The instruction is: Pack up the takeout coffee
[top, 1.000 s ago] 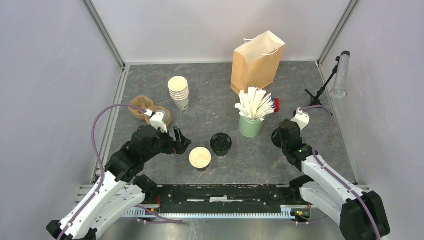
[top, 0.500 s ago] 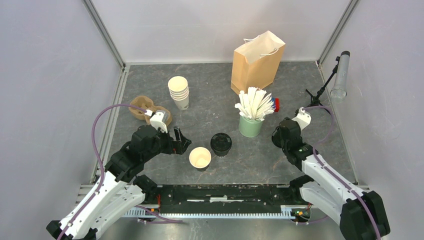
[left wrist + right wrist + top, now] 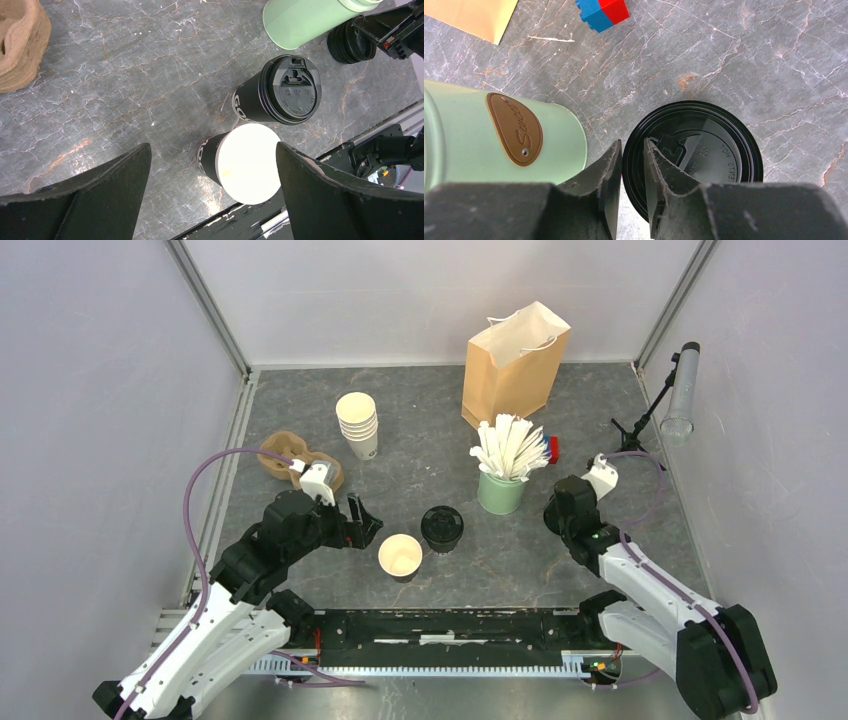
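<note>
A black-sided cup with a black lid stands mid-table and shows in the left wrist view. Next to it stands an open cup with no lid, black outside and cream inside. My left gripper is open and empty, its fingers wide apart on either side of the open cup and above it. A stack of black lids stands on the table right of the green cup. My right gripper is part open at the top lid's rim, one finger outside it and one inside. The brown paper bag stands at the back.
A green cup of white sticks stands just left of the right gripper. A stack of lidless cream cups and a brown pulp carrier are at the left. A red and blue block lies near the bag.
The right wrist has shifted slightly over the stack of lids. The left arm and both cups have not moved.
</note>
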You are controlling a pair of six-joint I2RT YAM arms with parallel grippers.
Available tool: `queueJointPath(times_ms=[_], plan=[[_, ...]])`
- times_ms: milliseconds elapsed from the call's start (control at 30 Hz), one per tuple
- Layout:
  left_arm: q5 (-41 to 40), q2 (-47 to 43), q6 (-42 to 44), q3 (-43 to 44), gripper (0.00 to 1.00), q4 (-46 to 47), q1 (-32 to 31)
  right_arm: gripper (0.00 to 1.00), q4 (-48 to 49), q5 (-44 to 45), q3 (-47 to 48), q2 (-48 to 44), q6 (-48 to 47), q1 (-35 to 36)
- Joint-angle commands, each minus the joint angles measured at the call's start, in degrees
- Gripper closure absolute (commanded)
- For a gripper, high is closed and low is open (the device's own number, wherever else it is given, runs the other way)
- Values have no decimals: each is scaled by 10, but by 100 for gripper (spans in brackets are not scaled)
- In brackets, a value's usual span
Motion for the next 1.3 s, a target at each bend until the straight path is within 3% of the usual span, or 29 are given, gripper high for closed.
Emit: queueJointPath(times_ms=[0,100,233,433,733,1067,1267], plan=[[1,1,22,1,0,15,-3,69,18,7,18,7,9,-2],[1,0,22,1,0,15,-2,61,7,11,26,10,14,-1],[1,1,22,1,0,15,-2,61,-11,15,35,20,28,-2],[0,1,22,1,0,15,-3,75,8,10,25,21,22,-2],[1,3,22,1,0,15,-2,89,9,11,22,8,8,-2],[3,3,22,1,0,15,-3,89,-7,25,15,-49,-17,-2],[4,3,22,1,0,15,-3,84,4,21,-2,-61,-41,-2]])
